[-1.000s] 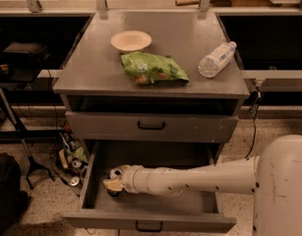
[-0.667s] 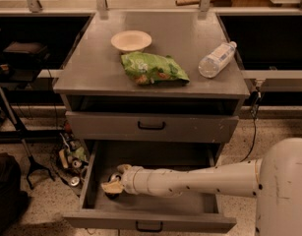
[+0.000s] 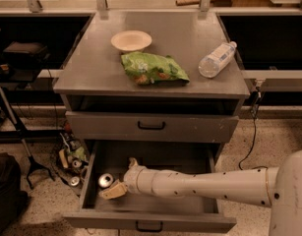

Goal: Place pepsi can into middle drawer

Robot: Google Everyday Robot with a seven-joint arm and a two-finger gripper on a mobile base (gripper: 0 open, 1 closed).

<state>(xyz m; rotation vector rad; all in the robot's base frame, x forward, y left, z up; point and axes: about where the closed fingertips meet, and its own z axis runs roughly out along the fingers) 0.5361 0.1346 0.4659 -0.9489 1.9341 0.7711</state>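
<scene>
The pepsi can (image 3: 105, 180) stands upright on the floor of the open middle drawer (image 3: 190, 222), near its left wall; only its silver top and a little of its side show. My gripper (image 3: 122, 177) reaches into the drawer from the right, just right of the can. Its fingers are spread open, one tan finger (image 3: 113, 190) in front of the can and the other behind. The can looks free of the fingers.
A closed grey drawer front (image 3: 151, 126) with a black handle sits above the open drawer. On the cabinet top lie a white bowl (image 3: 131, 40), a green chip bag (image 3: 153, 69) and a clear water bottle (image 3: 217, 59). Cables and clutter lie on the floor at left (image 3: 67, 156).
The gripper was mostly open at the can low in the drawer's left part. Now its fingers have spread wider and the can stands by itself beside them.
</scene>
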